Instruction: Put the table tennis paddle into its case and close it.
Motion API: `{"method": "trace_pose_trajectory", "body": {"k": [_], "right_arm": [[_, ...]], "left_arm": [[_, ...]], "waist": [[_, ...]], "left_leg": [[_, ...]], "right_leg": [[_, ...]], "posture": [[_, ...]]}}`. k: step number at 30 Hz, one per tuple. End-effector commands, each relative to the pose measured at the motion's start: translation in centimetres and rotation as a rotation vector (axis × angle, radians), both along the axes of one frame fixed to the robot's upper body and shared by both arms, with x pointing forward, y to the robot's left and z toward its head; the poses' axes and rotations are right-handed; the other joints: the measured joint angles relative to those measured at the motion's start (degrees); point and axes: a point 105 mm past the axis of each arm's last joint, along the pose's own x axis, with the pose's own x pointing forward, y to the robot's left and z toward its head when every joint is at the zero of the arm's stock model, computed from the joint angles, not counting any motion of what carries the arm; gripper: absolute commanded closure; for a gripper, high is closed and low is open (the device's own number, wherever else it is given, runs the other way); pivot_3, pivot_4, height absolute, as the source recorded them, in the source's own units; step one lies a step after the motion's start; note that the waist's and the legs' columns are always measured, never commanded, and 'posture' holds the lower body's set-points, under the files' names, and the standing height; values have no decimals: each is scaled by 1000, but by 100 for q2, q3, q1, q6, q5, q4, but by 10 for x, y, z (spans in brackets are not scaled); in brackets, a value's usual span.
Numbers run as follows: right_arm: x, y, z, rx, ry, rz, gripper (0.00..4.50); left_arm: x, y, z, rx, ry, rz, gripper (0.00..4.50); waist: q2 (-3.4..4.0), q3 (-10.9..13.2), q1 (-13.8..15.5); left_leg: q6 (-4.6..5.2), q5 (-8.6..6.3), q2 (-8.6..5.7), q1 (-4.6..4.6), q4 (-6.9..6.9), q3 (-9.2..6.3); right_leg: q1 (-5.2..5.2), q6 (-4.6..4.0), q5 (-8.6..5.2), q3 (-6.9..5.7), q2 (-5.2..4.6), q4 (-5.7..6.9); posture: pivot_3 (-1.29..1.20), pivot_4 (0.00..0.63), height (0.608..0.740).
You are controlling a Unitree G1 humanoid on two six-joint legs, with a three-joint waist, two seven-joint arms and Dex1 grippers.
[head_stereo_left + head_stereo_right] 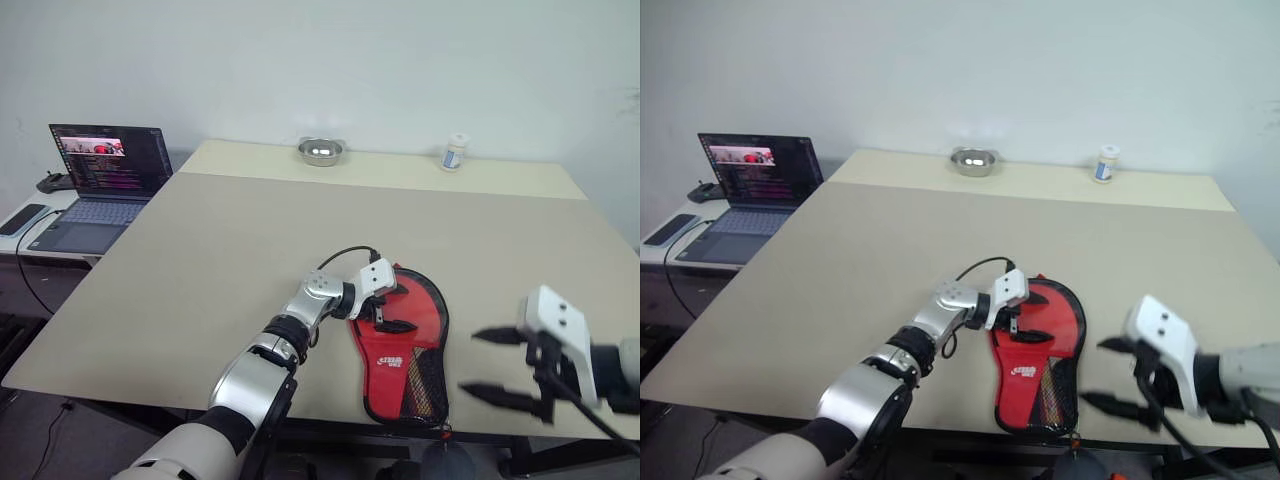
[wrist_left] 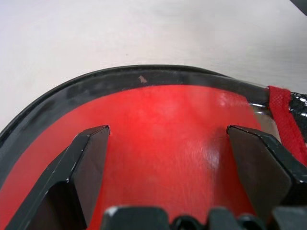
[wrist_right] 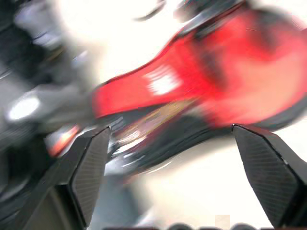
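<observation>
Red case (image 1: 400,345) lies flat near front table (image 1: 230,260) edge, paddle handle showing through mesh. Left gripper (image 1: 388,315) rests over case, fingers apart, likely to steady it. Right gripper (image 1: 500,365) just beside case, fingers wide apart, holding nothing.

Red case (image 1: 405,335) with white lettering, black mesh and rim.

Case (image 1: 402,340): red cloth, black mesh panel, black zipper rim; face inside looks smooth, slightly glossy. Surface (image 1: 240,250): matt beige, smooth. Bowl (image 1: 321,151): shiny metal. Left hand (image 1: 387,318) fingers (image 2: 91,163): matt black plastic.
</observation>
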Motion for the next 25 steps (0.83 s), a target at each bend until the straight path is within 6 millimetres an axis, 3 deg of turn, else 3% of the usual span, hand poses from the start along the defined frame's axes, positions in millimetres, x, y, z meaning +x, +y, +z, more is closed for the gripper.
{"method": "trace_pose_trajectory", "body": {"k": [1,5,11,14,17,25], "right_arm": [[32,-2,-7,60,-155,-6,34],[66,-5,-16,120,-268,-20,34],[100,-27,-19,306,-265,-106,34],[103,-43,-23,310,-259,-129,34],[104,-61,-22,317,-266,-176,34],[83,-53,-21,298,-267,-164,34]], "left_arm": [[4,5,6,-26,-17,26,239],[11,17,34,-131,-28,92,239],[13,86,63,-273,14,378,239],[9,111,67,-265,-18,478,239],[13,120,68,-234,-58,544,239],[15,122,53,-171,-47,548,239]], "waist": [[-10,10,-13],[50,65,-35],[95,128,-126],[103,132,-120],[105,134,-45],[107,134,-25]], "left_leg": [[0,0,1,-4,0,3],[1,0,-1,-10,-1,15],[0,1,17,-9,-2,11],[-1,1,21,-7,-3,8],[-2,2,11,-7,1,8],[-2,2,10,-3,4,19]], "right_leg": [[-5,1,1,3,3,2],[-19,0,2,18,10,13],[-24,-31,20,20,47,26],[-24,-33,21,18,40,29],[-19,-34,22,14,39,29],[-17,-33,23,23,19,27]], "posture": [[0,150,740],[0,150,740],[0,150,740],[0,150,740],[0,150,740],[0,150,740]]}}
